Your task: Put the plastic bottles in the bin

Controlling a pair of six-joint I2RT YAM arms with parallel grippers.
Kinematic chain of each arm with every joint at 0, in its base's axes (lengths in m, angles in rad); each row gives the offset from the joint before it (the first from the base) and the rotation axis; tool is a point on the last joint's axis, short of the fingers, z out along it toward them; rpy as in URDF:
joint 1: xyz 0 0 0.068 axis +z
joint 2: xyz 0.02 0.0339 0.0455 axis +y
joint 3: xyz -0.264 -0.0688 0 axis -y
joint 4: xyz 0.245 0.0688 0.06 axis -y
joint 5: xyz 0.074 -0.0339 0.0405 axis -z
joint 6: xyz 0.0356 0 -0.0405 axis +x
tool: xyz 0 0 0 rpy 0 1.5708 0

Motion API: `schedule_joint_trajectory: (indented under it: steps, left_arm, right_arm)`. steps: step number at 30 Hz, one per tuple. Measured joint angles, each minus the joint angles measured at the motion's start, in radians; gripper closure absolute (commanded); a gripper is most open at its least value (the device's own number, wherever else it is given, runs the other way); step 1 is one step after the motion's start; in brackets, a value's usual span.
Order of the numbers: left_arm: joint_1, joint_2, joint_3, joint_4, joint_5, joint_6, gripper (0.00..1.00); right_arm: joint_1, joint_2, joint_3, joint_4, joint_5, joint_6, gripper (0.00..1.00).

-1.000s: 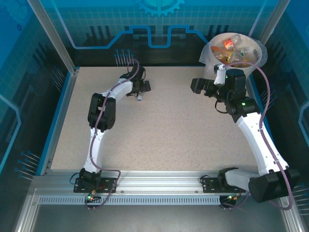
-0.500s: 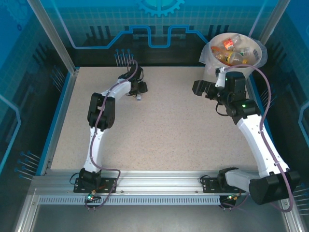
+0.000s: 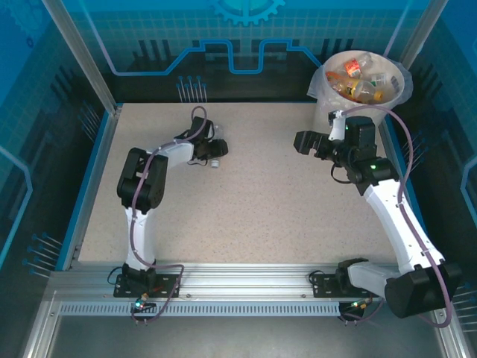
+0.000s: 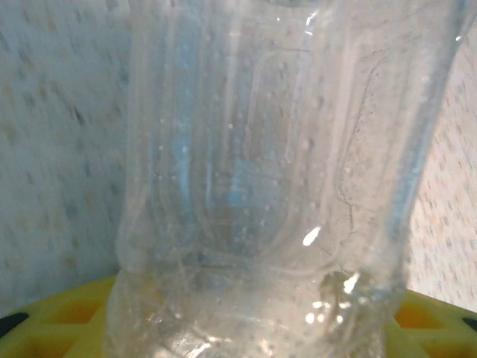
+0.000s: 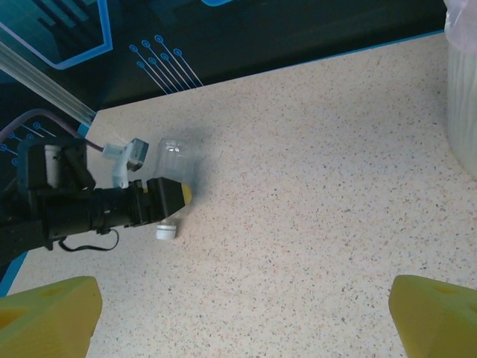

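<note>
one bottle (image 5: pixel 173 158): clear, with a white cap (image 5: pixel 166 233), lying on its side on the speckled desk (image 3: pixel 261 216). it is left of centre in the right wrist view, cap toward the bottom of the frame.
bottle in top view: upper part of the desk, left of centre, just under the left tool.
left tool (image 3: pixel 214 149): closed across the bottle's middle, gripping it. in the right wrist view a yellow pad (image 5: pixel 177 195) presses against its side.
left wrist view: the clear ribbed body is close up between the yellow fingers (image 4: pixel 52 317), which show at the two bottom corners.
right tool (image 3: pixel 300 142): spread wide and holding nothing. its yellow fingertips (image 5: pixel 45 317) sit in the two lower corners of its own view, with bare desk between them.
right tool place: right of centre in the top view, just left of the bin, pointing toward the frame's left.
bin (image 3: pixel 403 78): upper right corner of the top view, cream-white, lined with a clear bag.
bin contents: several bottles (image 3: pixel 350 71), some orange and red.
spacing: gripped bottle and bin well apart, the right tool between them.
</note>
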Motion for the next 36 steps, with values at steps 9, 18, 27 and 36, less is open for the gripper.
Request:
schedule_joint_trajectory:
  steps: [9,18,27,36]
  left_arm:
    - [-0.113,-0.221,-0.292,0.18,0.113,-0.001,0.59]
    - [-0.28,-0.417,-0.407,0.33,0.257,-0.016,0.59]
    - [-0.433,-0.518,-0.407,0.39,0.32,-0.015,0.57]
    - [-0.513,-0.53,-0.373,0.383,0.32,0.005,0.57]
  right_arm:
    - [0.0,0.015,-0.017,0.016,-0.058,0.026,0.0]
    - [0.0,0.017,-0.042,0.076,-0.151,0.015,0.0]
    - [0.001,0.018,-0.041,0.142,-0.256,0.047,0.0]
    - [0.049,0.045,0.037,0.104,-0.212,0.049,0.0]
